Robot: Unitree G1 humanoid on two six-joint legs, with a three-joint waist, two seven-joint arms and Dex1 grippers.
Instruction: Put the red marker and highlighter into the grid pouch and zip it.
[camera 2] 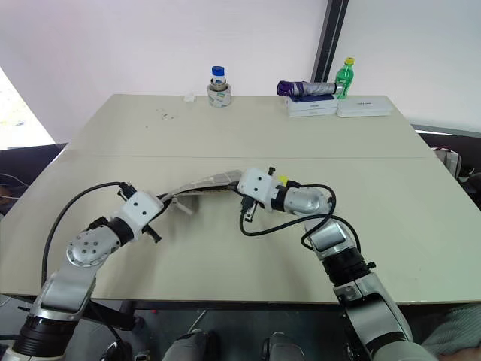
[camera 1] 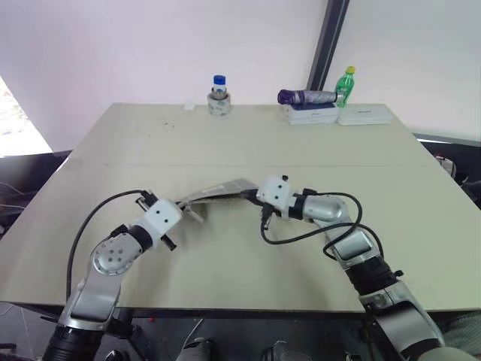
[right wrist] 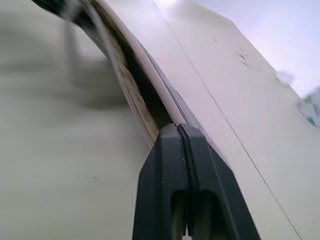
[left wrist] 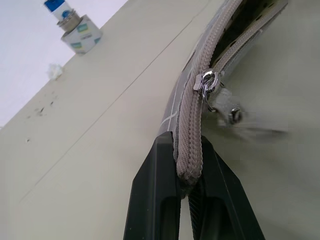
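The grid pouch [camera 1: 218, 192] hangs stretched above the table [camera 1: 248, 139] between both hands: the left gripper [left wrist: 189, 172] pinches its zipper end, the right gripper [right wrist: 181, 131] is closed on the opposite end, zipper partly open

The grid pouch [left wrist: 176, 107] is made of grey woven cloth, matt, with a ribbed zipper tape [left wrist: 192, 135] of coarse fabric along its edge. The zipper slider [left wrist: 206, 82] is seen as shiny silver metal (a small ring hangs from it). The left gripper [left wrist: 189, 187] and right gripper [right wrist: 184, 150] are formed of smooth black plastic with a dull sheen. The table [camera 1: 248, 143] is finished in a smooth, matt beige surface, lightly speckled near the far edge.
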